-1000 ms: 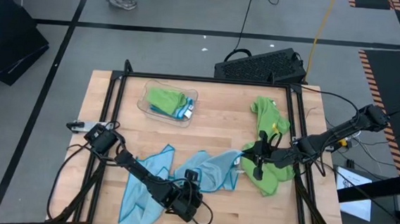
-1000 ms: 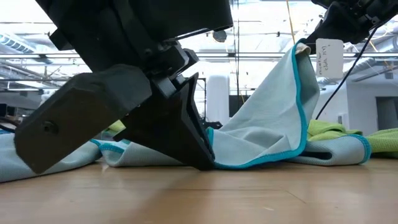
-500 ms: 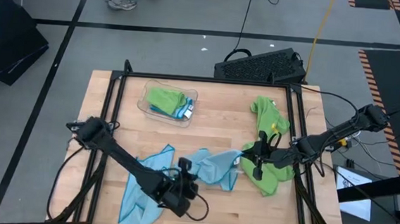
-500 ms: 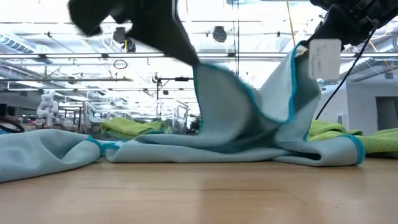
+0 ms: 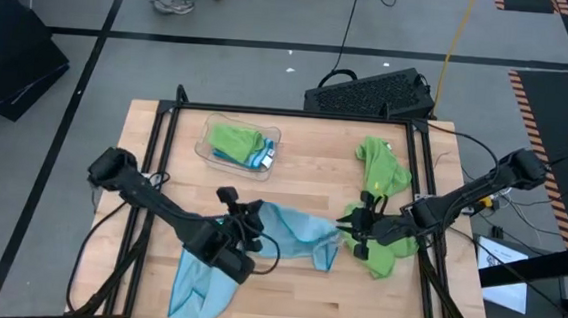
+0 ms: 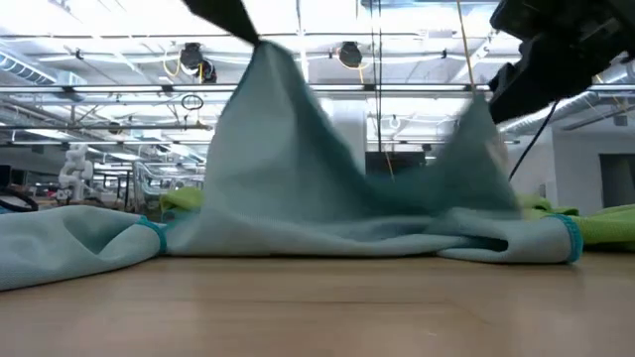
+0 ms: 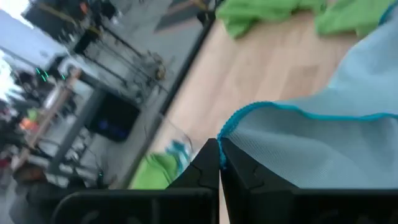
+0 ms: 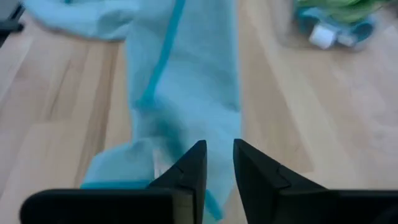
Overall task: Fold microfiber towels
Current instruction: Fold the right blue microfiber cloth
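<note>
Where the left hand pinches, blue towel hides its fingertips.

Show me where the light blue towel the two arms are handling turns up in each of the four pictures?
High view: light blue towel, table's front middle, between both grippers.
Low view: it fills the centre, raised in a peak.
Left wrist view: its teal-edged corner sits at the shut fingers.
Right wrist view: it lies ahead of the fingers.
Shared landmark: the clear plastic tray holding folded towels.
</note>
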